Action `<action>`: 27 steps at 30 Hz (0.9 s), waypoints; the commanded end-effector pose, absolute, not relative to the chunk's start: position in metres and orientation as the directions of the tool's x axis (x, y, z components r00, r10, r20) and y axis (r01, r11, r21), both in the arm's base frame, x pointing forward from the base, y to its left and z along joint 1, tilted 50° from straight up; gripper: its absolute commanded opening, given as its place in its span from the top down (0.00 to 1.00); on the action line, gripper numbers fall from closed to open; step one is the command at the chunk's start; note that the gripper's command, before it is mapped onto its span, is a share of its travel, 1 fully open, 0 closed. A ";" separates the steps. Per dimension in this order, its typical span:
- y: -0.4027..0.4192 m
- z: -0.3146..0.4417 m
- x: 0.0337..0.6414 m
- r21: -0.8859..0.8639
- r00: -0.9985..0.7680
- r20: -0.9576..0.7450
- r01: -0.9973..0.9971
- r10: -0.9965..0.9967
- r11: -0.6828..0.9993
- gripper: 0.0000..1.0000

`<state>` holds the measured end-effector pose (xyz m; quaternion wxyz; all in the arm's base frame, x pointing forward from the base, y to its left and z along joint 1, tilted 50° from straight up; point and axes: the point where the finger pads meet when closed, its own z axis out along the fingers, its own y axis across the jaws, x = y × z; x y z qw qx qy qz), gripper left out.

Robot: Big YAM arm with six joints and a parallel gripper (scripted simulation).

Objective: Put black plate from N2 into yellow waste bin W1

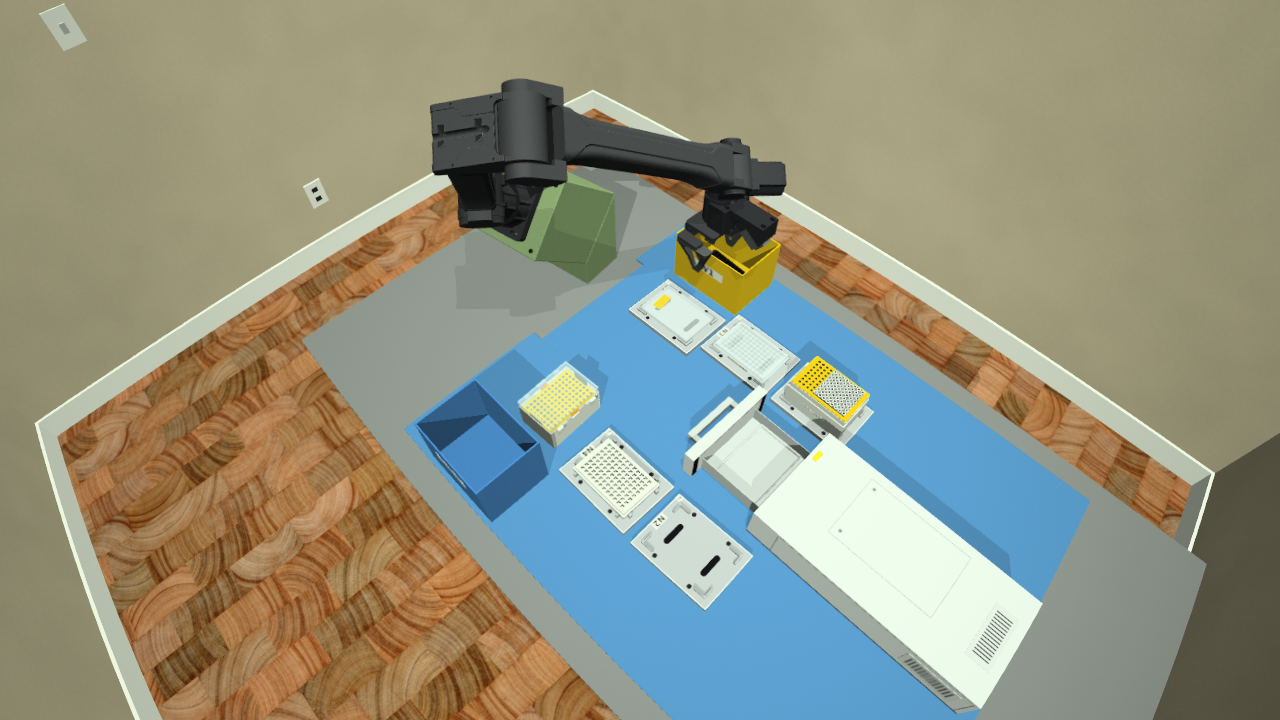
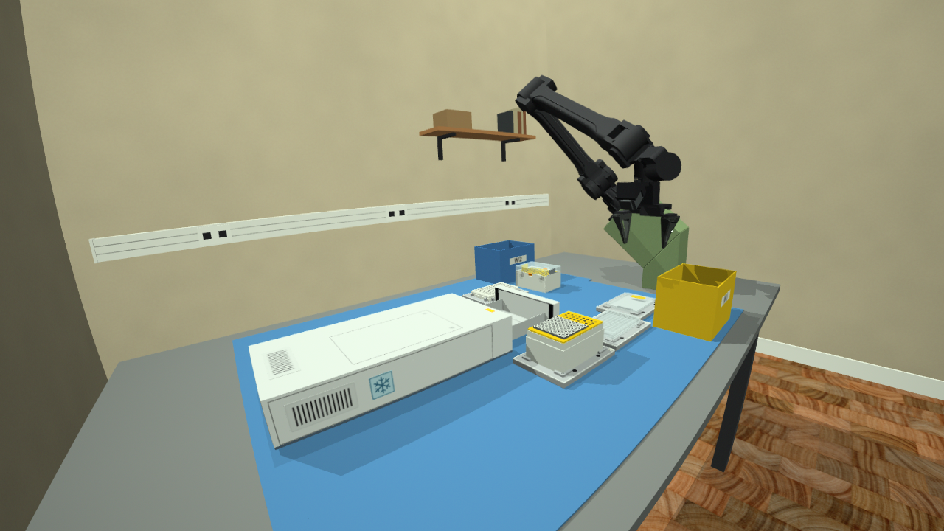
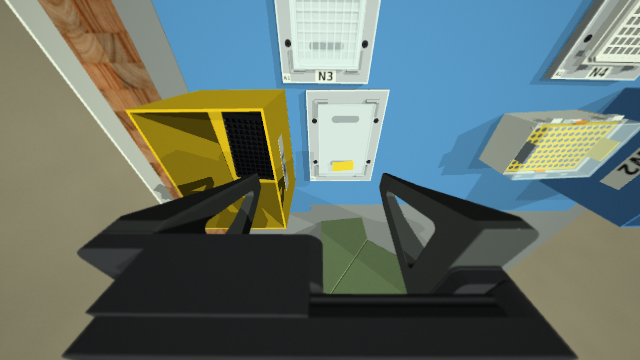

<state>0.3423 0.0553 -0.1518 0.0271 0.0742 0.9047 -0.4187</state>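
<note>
The black plate (image 3: 247,145) (image 1: 729,265) lies flat inside the yellow waste bin W1 (image 1: 747,279) (image 2: 692,304) (image 3: 170,150). The bin stands upright at the far end of the blue mat. My gripper (image 1: 723,243) (image 2: 644,239) (image 3: 320,179) is open and empty. It hangs well above the bench, a little off the bin's rim on the side of the arm's green base. Work nest N2 (image 1: 691,548) is empty and shows its two dark slots.
The blue bin W2 (image 1: 510,483) (image 2: 503,260) and a tip box (image 1: 559,402) (image 3: 560,145) stand on the mat's left. Flat nests (image 3: 345,135) (image 3: 326,35) lie beside W1. A yellow-topped rack (image 1: 827,386) (image 2: 564,333) and a white unit (image 1: 895,555) (image 2: 376,356) with an open drawer stand on the right.
</note>
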 end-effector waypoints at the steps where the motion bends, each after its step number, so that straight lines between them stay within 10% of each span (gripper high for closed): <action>1: 0.047 -0.135 0.348 -0.754 -0.988 -0.103 0.151 0.112 0.639 0.00; 27: 0.015 -0.048 0.374 -0.751 -0.988 -0.112 0.154 0.106 0.643 0.00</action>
